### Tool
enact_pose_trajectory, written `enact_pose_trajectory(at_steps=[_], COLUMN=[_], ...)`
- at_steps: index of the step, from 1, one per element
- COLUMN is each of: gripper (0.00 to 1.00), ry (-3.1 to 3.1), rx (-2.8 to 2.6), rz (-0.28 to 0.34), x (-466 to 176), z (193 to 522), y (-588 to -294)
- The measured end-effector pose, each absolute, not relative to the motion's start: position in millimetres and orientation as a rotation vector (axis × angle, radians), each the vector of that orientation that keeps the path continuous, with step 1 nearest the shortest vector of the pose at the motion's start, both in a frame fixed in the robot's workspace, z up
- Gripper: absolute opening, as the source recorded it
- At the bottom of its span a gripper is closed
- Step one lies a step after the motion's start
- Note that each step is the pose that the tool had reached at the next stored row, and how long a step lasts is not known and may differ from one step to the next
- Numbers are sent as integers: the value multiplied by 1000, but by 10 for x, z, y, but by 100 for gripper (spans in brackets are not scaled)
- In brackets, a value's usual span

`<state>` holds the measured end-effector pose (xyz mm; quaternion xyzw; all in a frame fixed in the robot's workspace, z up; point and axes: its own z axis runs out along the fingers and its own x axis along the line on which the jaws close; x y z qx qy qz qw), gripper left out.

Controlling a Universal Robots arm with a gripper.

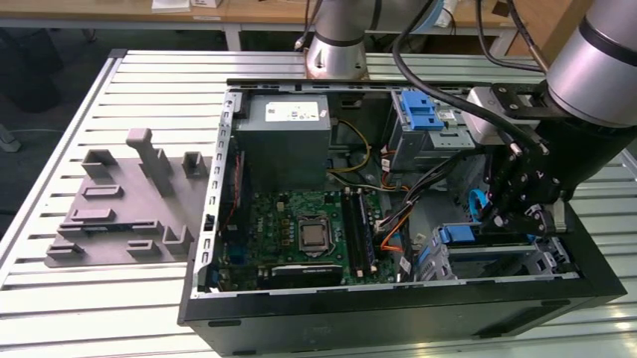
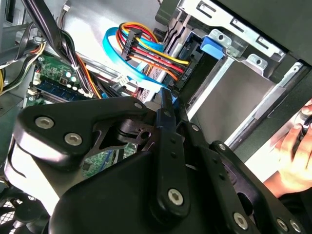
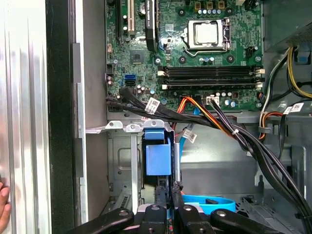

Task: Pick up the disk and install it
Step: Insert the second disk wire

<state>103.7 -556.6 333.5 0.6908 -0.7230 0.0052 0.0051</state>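
- Exterior view: the arm reached into the open case (image 1: 214,224) at the exterior view's right. The gripper (image 1: 523,216) stood low over the drive bay (image 1: 503,257), beside a blue latch tab (image 1: 459,234). The disk could not be made out with certainty here.
- Second wrist view: the gripper (image 2: 166,105) had its fingers drawn close together on a thin blue edge, judged to be the disk's carrier frame. Loose cables (image 2: 146,53) hung just beside the fingertips. A person's hand (image 2: 295,156) rested outside the case wall.
- First wrist view: the fingers (image 3: 161,197) pinched the disk (image 3: 159,156), standing edgewise in the bay (image 3: 122,165) below the motherboard (image 3: 195,53).
- Risk, as judged: a tilted disk could jam on the bay rails; cables could snag the fingers; the nearby hand could be struck.
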Motion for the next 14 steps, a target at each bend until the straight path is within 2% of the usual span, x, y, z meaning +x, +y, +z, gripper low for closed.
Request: enact_pose_trajectory(at_steps=[14], gripper=[16], ry=[-2265], rx=[2164], rz=[15], x=[1037], z=[3298], y=[-5574])
